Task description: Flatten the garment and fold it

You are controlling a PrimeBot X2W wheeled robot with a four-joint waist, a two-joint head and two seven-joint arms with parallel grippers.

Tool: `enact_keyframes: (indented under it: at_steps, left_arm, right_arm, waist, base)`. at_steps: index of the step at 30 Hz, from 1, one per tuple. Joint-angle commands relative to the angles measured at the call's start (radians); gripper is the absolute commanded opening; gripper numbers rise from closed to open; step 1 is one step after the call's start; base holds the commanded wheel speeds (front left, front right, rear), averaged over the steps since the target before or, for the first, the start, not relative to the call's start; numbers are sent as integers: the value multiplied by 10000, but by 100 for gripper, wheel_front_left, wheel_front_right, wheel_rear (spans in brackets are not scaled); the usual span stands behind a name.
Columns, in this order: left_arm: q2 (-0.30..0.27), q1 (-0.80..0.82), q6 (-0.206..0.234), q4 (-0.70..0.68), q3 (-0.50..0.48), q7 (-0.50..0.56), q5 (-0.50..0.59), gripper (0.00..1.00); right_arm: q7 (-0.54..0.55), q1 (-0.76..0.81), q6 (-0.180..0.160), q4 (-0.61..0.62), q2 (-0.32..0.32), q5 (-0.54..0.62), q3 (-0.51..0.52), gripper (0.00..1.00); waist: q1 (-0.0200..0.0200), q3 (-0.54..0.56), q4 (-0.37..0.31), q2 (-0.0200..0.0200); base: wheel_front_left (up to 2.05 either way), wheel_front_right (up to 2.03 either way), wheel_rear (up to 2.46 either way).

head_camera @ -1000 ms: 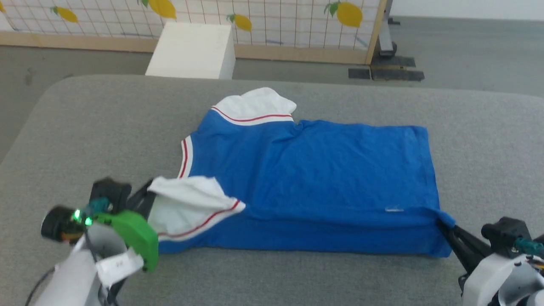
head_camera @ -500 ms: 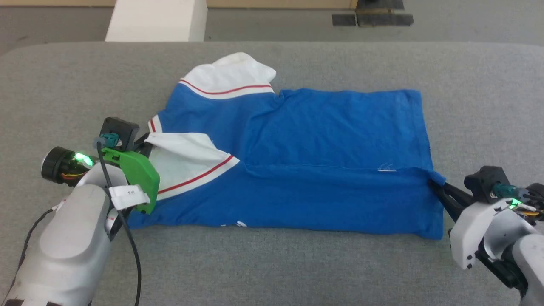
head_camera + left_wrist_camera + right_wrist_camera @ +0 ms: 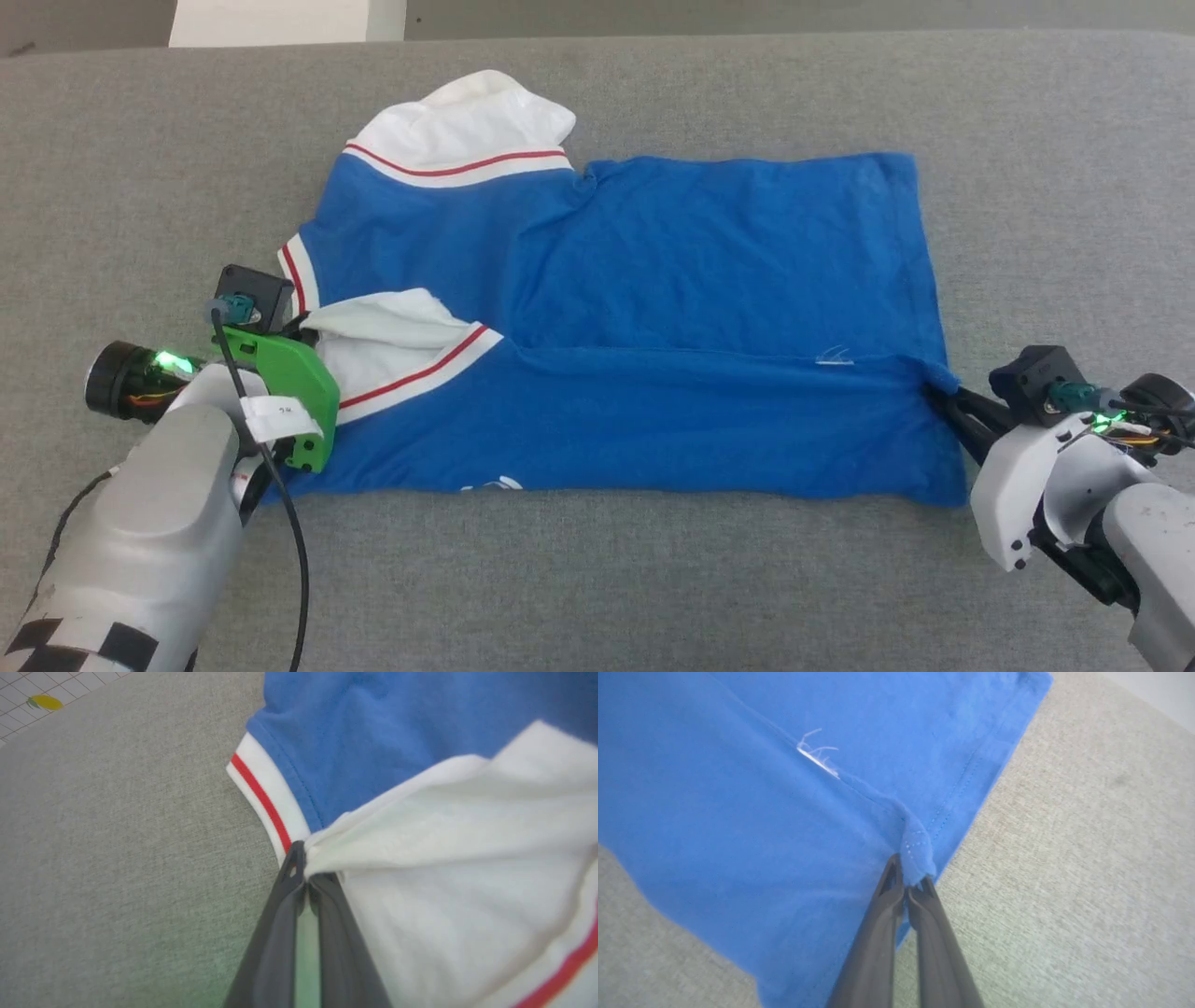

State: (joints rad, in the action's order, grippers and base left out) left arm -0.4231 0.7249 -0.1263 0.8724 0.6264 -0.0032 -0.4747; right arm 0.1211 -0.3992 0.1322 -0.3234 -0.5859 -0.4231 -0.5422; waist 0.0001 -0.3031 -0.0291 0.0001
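Observation:
The garment [image 3: 672, 308] lies on the grey table [image 3: 597, 579], blue, its near long edge folded over onto the body. One white sleeve [image 3: 467, 126] with a red stripe lies at the far left. My left gripper [image 3: 303, 327] is shut on the near white sleeve [image 3: 444, 858], pinched at the fingertips [image 3: 303, 858] beside the red-and-white neck trim [image 3: 261, 798]. My right gripper [image 3: 938, 392] is shut on the blue hem corner [image 3: 915, 856] at the right end of the fold. A small white mark [image 3: 817, 756] sits on the fold line.
A white box [image 3: 271, 9] stands on the floor beyond the table's far edge. Bare grey table surface runs in front of the garment and to both sides. A grid screen with a lemon print [image 3: 42, 702] shows in the left wrist view's corner.
The head camera has tilted down, so the whole scene sits higher in the picture. Both grippers have carried the near edge further over the body, widening the folded band.

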Motion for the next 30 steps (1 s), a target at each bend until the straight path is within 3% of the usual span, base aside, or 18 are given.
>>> enact_keyframes:
  at_steps: [1,2,3,9,13,19,26,30]
  left_arm:
    - [141,-136,-43,305,251,-21,-145,67]
    - [114,-73,-43,365,318,-106,-205,100]
    - [95,-9,-43,438,423,-112,-312,100]
    - [-357,571,-43,420,758,-21,-851,100]
    - [-729,900,-43,-134,1197,665,-1402,100]
    - [-1382,1401,-43,-1463,2089,2758,-2628,100]
    - [-2243,1754,-44,-3186,3465,6255,-4326,100]
    - [-2538,1775,-44,-3596,3890,7304,-4870,100]
  right_arm:
    - [-115,-172,-15,21,-104,-77,13,45]
    - [-139,-193,-15,80,-156,-78,28,82]
    - [-165,-207,-15,162,-210,-66,60,100]
    - [-222,-120,-15,725,-393,-123,345,100]
    - [-86,133,-15,1043,-455,-172,499,100]
    - [117,584,-15,1325,-467,-188,650,100]
    - [341,707,-15,1457,-362,-248,651,100]
    - [442,638,-15,1399,-227,-339,549,100]
  waist:
    - [-1,370,119,-1]
    - [-1,483,142,-1]
    - [-1,663,177,-1]
    - [-1,1544,271,-1]
    - [-1,1947,367,-1]
    - [-1,2225,512,-1]
    - [-1,2156,469,-1]
    - [-1,2000,317,-1]
  base:
    - [0,0,0]
    - [0,0,0]
    - [0,0,0]
    - [0,0,0]
    - [0,0,0]
    - [0,0,0]
    - [0,0,0]
    - [0,0,0]
